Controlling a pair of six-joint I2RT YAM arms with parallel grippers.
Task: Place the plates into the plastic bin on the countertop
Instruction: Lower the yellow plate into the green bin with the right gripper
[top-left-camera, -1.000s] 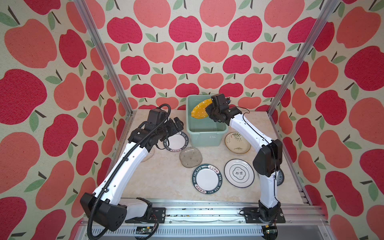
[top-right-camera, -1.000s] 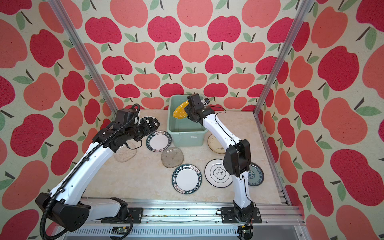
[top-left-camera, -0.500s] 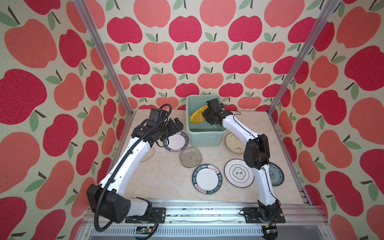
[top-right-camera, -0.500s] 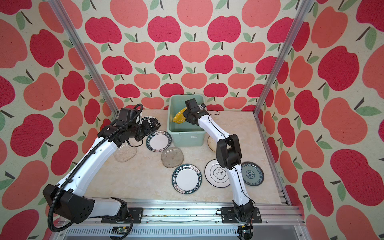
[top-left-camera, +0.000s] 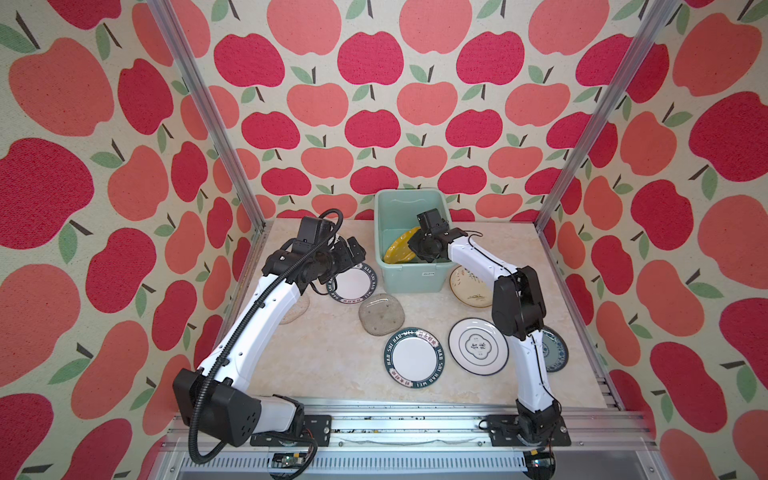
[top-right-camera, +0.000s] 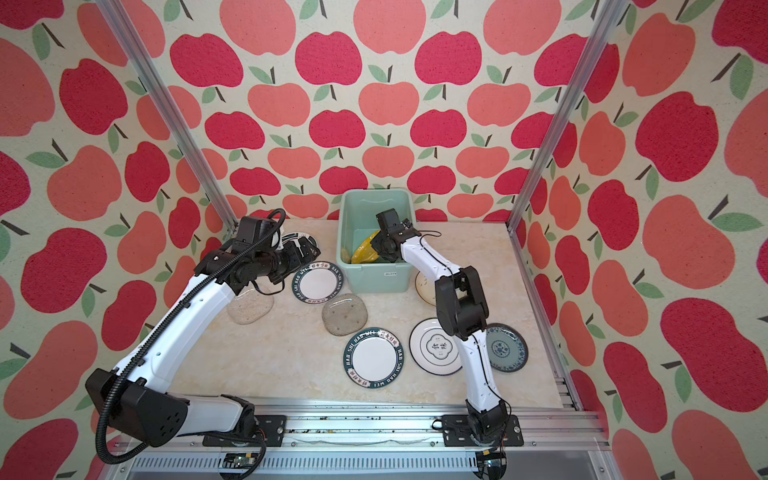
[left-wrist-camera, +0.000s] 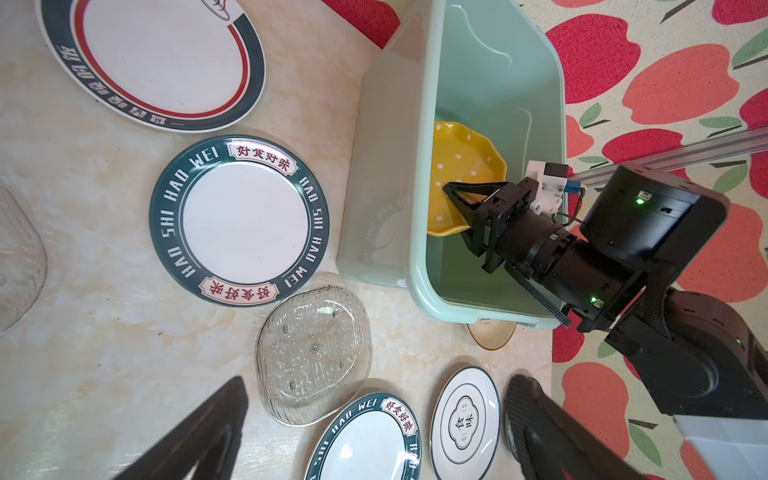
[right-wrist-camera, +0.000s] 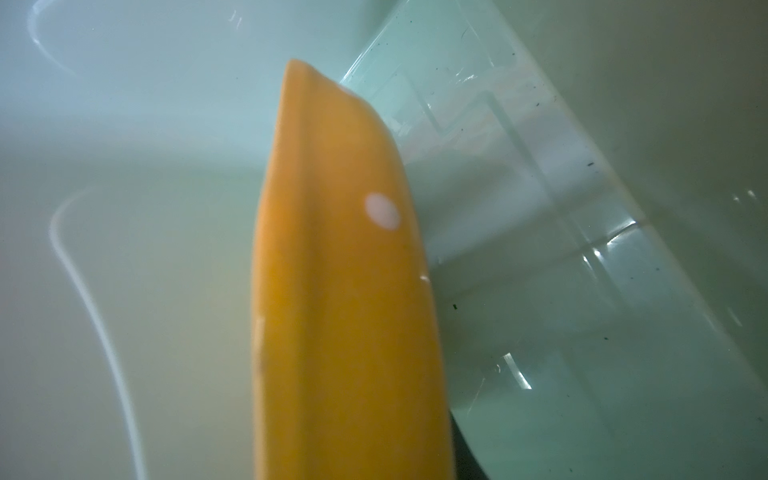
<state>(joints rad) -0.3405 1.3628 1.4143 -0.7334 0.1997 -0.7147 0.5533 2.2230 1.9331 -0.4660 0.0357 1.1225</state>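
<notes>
Down inside the plastic bin (top-left-camera: 409, 278), at the back of the countertop (top-left-camera: 324, 374): the yellow dotted plate (top-left-camera: 397, 251), tilted on edge, pinched at its scalloped rim by the right gripper (top-left-camera: 417, 246), drawn narrow on that edge. Apparently not yet flat on the bin floor (lower edge hidden behind the bin wall). Likely glazed ceramic: stiff, slick, easy to chip, heavy for a rim pinch, so better lowered close to the floor than dropped. Left gripper (top-left-camera: 355, 251) spread wide and empty, above a green-rimmed plate (top-left-camera: 353, 284) just beside the bin. Flat on the countertop besides: a clear glass plate (top-left-camera: 381, 313), a second green-rimmed plate (top-left-camera: 414, 357), a cream plate (top-left-camera: 471, 286). Low-lying and slippery, probably; best taken at the raised rim.
</notes>
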